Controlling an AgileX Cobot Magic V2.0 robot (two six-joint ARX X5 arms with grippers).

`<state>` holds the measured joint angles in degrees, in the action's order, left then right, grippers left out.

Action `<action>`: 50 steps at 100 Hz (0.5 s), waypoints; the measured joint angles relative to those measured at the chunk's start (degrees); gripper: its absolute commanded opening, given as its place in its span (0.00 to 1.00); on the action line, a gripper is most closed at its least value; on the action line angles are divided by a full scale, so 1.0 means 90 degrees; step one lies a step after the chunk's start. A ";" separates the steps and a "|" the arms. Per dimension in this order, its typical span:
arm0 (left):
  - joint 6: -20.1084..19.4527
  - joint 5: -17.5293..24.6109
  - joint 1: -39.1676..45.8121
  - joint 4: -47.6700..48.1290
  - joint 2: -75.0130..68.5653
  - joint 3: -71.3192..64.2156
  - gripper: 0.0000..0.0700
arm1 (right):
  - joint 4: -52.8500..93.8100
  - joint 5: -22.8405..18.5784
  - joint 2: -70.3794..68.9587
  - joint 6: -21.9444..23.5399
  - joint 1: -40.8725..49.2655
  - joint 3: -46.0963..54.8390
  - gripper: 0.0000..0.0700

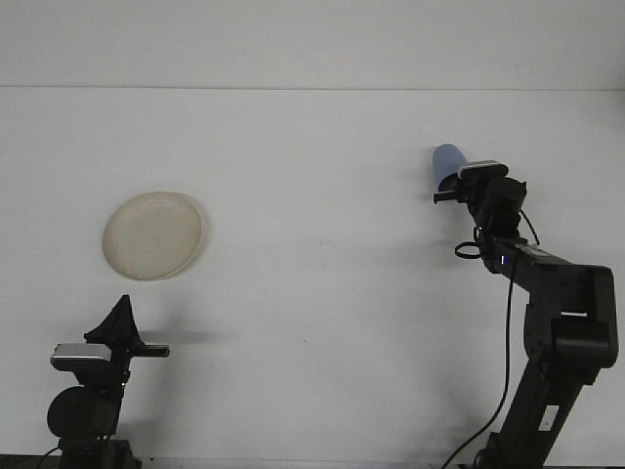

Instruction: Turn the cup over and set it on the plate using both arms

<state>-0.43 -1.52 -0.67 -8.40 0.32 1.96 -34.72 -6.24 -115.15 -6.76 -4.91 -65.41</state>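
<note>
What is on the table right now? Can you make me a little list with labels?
cup: blue cup, far right side of the table, partly hidden by the right gripper
plate: cream plate, left side, lying flat, nothing on it
right gripper: right gripper reached out to the cup, right at its lower part; grip cannot be told
left gripper: left gripper low at the near left, short of the plate, holding nothing
table: white table
cup on plate: not yet

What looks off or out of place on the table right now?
Only the blue cup, far right: it stands upside down, closed base up, with the right hand at its lower part. The cream plate on the left lies flat and bare. Nothing looks spilled or damaged.
</note>
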 measured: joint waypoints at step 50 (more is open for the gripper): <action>-0.0010 0.0000 0.0000 0.0002 0.0000 0.0000 0.02 | 0.3818 -0.2152 0.3776 0.1783 0.0029 -0.0002 0.00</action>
<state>-0.51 -1.52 -0.67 -8.38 0.32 1.96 -0.36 -25.61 -81.17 9.28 -4.64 -65.43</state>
